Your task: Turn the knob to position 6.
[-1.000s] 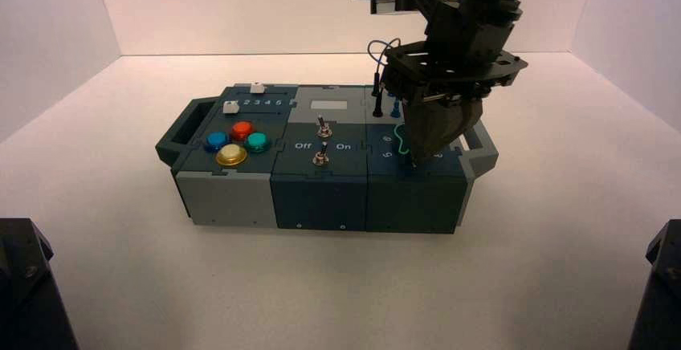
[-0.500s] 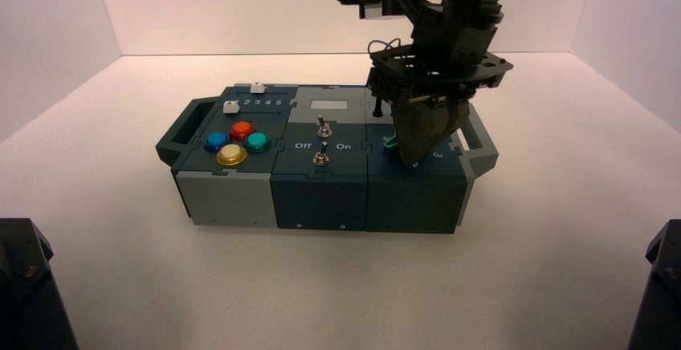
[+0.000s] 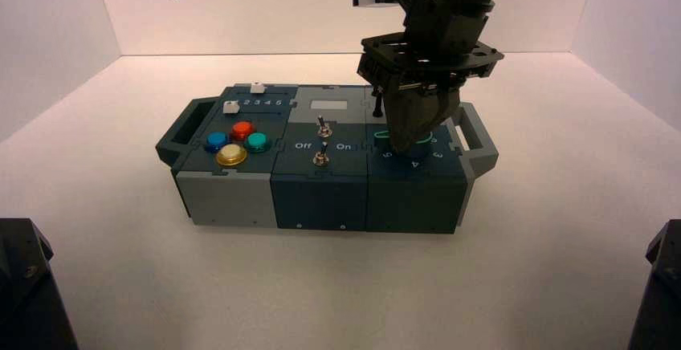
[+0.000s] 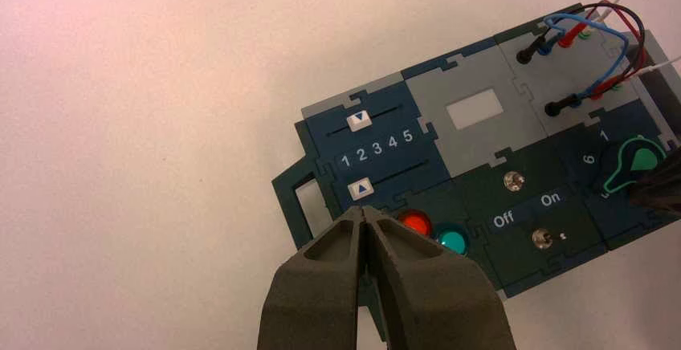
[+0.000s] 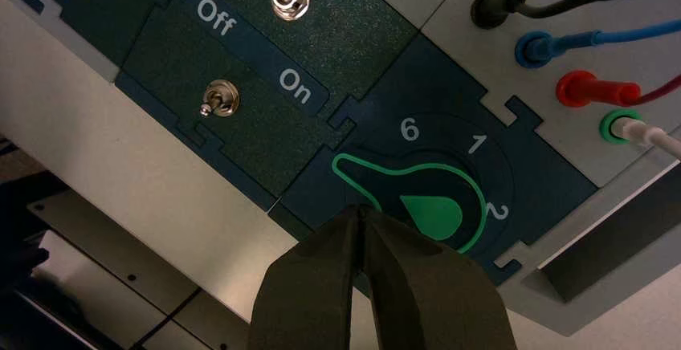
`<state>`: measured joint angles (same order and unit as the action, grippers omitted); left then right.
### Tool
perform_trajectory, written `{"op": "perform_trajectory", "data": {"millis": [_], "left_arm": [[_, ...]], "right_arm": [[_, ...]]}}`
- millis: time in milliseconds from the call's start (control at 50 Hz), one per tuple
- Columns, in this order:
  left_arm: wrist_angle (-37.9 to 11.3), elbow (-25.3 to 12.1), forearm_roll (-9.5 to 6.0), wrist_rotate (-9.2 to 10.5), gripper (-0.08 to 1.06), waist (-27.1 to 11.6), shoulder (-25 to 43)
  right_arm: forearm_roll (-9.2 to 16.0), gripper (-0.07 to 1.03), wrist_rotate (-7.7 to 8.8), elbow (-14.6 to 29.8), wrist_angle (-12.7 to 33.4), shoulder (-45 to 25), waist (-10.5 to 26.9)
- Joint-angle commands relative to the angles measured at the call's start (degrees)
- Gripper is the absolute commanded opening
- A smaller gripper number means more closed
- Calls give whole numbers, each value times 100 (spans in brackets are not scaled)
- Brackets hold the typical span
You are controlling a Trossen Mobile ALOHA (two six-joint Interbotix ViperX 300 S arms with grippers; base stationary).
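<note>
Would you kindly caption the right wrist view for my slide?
Right gripper, jaws shut, touching the knob, whose pointer aims beside the 6.

— Plain white surface [image 3: 337, 286], matte, spreading wide and bare toward the near edge. Walled on three sides?

— Yes: white back wall [image 3: 265, 13], white left wall [image 3: 48, 37], white right wall [image 3: 634, 37], all meeting the surface at clean straight seams. Slanted inward toward the far corners in the high view.

— Lit how?

— Softly and evenly, with a faint pinkish warmth near the back. Darker shading along the near stretch of the surface, brighter toward the far seam.

— Windows, furniture?

— Only the white enclosure in view. Same pale surface in the left wrist view, smooth and unmarked.
</note>
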<state>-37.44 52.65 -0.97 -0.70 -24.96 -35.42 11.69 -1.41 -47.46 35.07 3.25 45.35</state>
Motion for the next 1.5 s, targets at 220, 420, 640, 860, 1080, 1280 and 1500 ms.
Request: {"op": "perform_trajectory", "data": {"millis": [220,420,640,860,1080,1280,1500], "left_arm": [[9,-176,9,-35,-3,-9,-26],[9,-167,18,-35,-3,0,-18],[9,-176,18,-35,-3,0,-26],[9,-167,26,-35,-3,-9,-26],[0,-167,26,-44,-3,0,-18],[0,-167,26,-44,-3,0,-18],[0,-158,26,-53,-3,0,-26]], "right_arm": [[-18,-2,9,246,-18,-70,-18],[-18,-2,26,308,-18,-105,-26],[-35,-2,26,396,-18,-141,-18],[-70,-2,18,466,-18,-211,-26],[-88,-2,26,519,-18,-264,-26],[-114,-2,26,606,-18,-281,-26],[-132,-2,26,721,-18,-352,-26]]}}
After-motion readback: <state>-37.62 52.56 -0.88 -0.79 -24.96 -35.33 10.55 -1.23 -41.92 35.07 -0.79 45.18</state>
